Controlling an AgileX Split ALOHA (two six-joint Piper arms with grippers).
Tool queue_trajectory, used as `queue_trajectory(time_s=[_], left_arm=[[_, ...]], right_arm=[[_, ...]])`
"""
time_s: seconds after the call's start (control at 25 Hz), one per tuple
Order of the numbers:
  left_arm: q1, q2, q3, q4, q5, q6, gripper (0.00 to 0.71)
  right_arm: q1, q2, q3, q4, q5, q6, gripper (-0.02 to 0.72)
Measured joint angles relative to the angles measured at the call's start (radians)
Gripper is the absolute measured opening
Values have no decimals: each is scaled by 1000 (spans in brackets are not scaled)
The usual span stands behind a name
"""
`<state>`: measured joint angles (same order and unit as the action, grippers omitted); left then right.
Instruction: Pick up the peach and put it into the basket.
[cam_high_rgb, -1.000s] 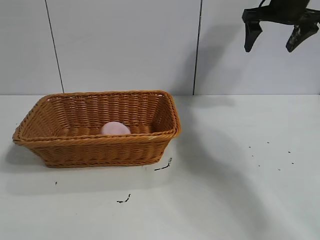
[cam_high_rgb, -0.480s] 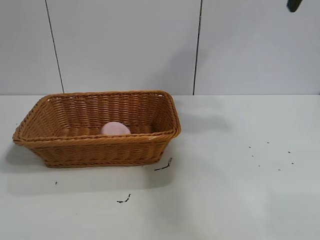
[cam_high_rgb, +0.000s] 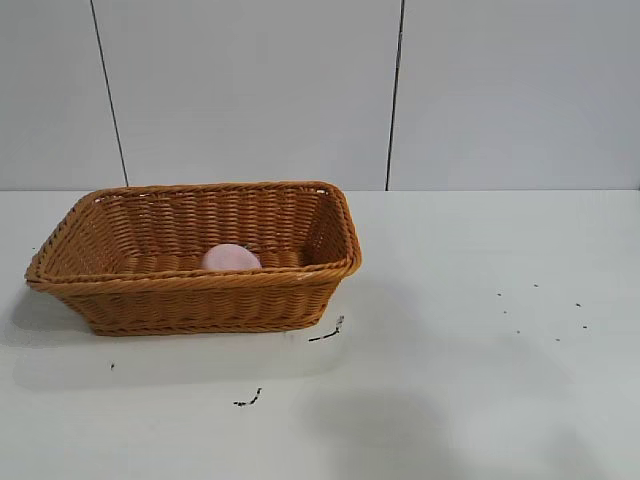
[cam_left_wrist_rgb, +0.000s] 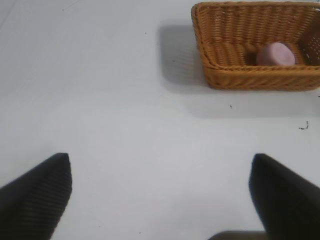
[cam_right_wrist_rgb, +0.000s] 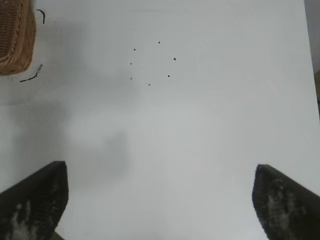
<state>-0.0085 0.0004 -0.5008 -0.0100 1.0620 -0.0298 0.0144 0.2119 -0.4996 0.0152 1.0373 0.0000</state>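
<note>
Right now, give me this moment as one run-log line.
small dusty-pink peach: inside orange-brown woven wicker basket | right gripper: open, empty, over bare white table | left gripper: open, empty, away from basket

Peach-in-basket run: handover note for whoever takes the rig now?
Left gripper: open, empty, over bare table short of the basket.
Right gripper: open, empty, over bare table off the basket's corner; neither arm shows in the exterior view.
Peach: lying inside the wicker basket, near its front wall.
Done: pick and drop both complete.
Left: nothing on the peach; probably just park the arms. Small dark specks on the table look harmless.
</note>
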Motion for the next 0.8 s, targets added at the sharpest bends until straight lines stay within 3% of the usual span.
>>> queue_trajectory(time_s=[0.36, 0.8], left_arm=[[0, 0, 0, 0, 0, 0, 693], [0, 0, 0, 0, 0, 0, 693]], right_arm=[[0, -210, 6, 0, -9, 10, 696], [3, -217, 6, 0, -9, 10, 696]])
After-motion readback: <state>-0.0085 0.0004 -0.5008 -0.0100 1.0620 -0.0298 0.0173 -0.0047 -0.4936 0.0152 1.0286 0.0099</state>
